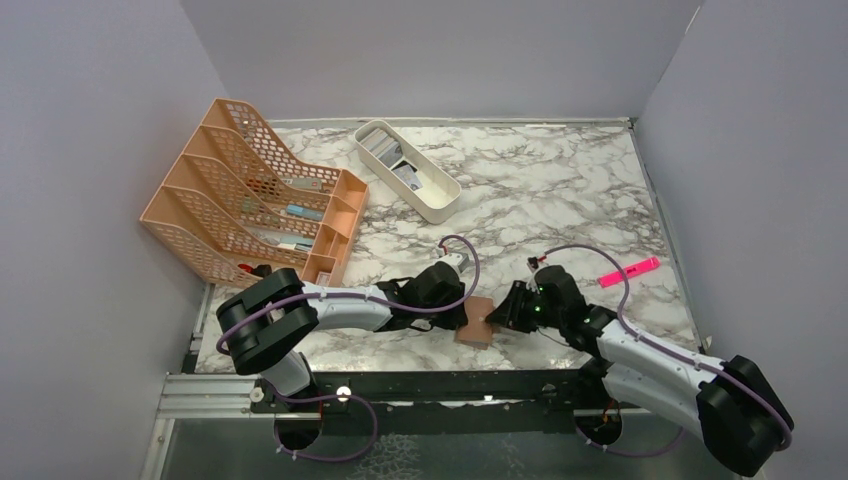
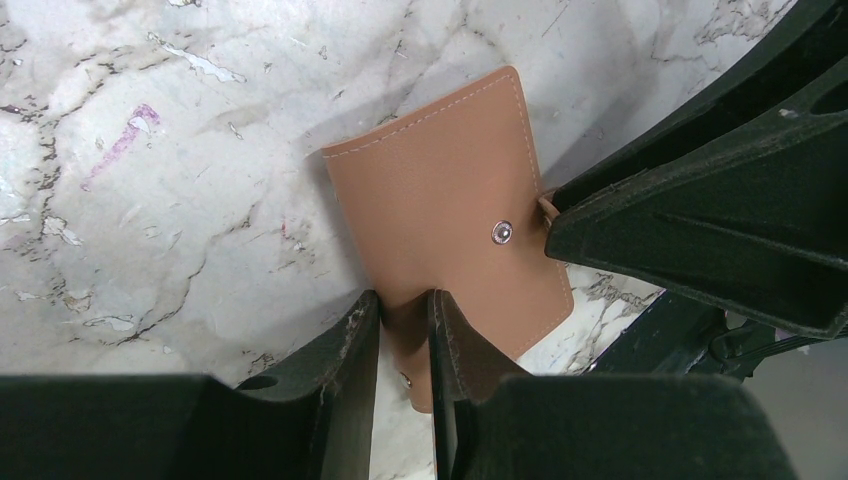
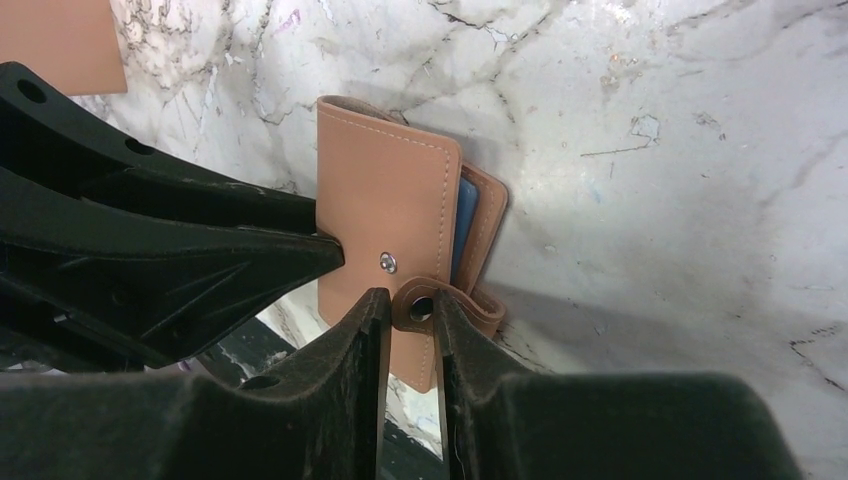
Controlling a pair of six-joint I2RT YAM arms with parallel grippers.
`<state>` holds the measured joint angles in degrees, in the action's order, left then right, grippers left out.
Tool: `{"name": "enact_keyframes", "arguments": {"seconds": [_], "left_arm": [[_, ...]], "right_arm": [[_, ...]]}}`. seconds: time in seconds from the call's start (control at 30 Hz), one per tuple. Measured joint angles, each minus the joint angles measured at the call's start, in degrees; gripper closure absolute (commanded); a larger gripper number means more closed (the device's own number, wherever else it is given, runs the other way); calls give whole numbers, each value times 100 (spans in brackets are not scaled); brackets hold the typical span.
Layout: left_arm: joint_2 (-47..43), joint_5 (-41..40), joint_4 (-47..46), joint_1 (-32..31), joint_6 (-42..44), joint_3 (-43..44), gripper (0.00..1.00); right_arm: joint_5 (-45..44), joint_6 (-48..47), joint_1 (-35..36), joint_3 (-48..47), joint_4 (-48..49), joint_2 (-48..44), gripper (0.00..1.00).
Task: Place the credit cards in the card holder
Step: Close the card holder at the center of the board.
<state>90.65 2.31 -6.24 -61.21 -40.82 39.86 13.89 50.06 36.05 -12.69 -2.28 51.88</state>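
Observation:
The tan card holder [image 1: 477,326] lies near the table's front edge, between both grippers. My left gripper [image 2: 403,300] is shut on its lower edge, below the round snap [image 2: 502,232]. My right gripper [image 3: 412,300] is shut on the holder's snap strap tab [image 3: 421,306], which curls round from the back. A light blue credit card [image 3: 466,226] shows as a strip inside the folded card holder [image 3: 385,200]. More credit cards [image 1: 405,172] lie in the white tray at the back. In the top view the left gripper [image 1: 462,312] and right gripper [image 1: 503,314] face each other across the holder.
A white oblong tray [image 1: 437,206] stands at the back centre. An orange mesh file rack [image 1: 250,195] fills the back left. A pink highlighter [image 1: 630,270] lies behind the right arm. The black table edge runs just below the holder.

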Motion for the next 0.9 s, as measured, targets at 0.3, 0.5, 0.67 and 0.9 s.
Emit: {"name": "enact_keyframes", "arguments": {"seconds": [0.3, 0.5, 0.67, 0.9], "left_arm": [[11, 2, -7, 0, 2, 0, 76], [15, 9, -15, 0, 11, 0, 76], [17, 13, -26, 0, 22, 0, 75], [20, 17, -28, 0, 22, 0, 75]], "right_arm": [[61, -26, 0, -136, 96, 299, 75], [68, -42, 0, -210, 109, 382, 75], [96, -59, 0, -232, 173, 490, 74], [188, -59, 0, -339, 310, 708, 61]]}}
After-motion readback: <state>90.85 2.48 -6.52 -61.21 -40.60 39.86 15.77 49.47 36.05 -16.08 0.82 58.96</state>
